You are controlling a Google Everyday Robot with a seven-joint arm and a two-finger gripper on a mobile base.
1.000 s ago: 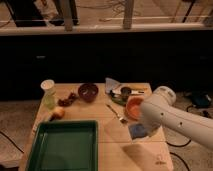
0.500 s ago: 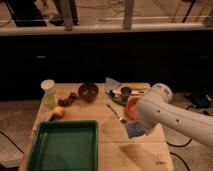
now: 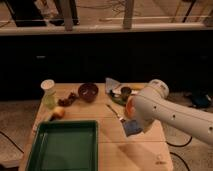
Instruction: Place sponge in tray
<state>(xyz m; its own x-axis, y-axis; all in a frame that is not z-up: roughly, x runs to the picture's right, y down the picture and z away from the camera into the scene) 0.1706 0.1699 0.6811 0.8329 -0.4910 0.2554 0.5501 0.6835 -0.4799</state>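
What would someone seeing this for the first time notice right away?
Probably the big white robot arm reaching in from the right, its gripper shut on the blue-grey sponge well above the wooden table. Next comes the dark green tray, at the table's front left corner. Behind them, a dark bowl and a pale jar stand near the back edge.
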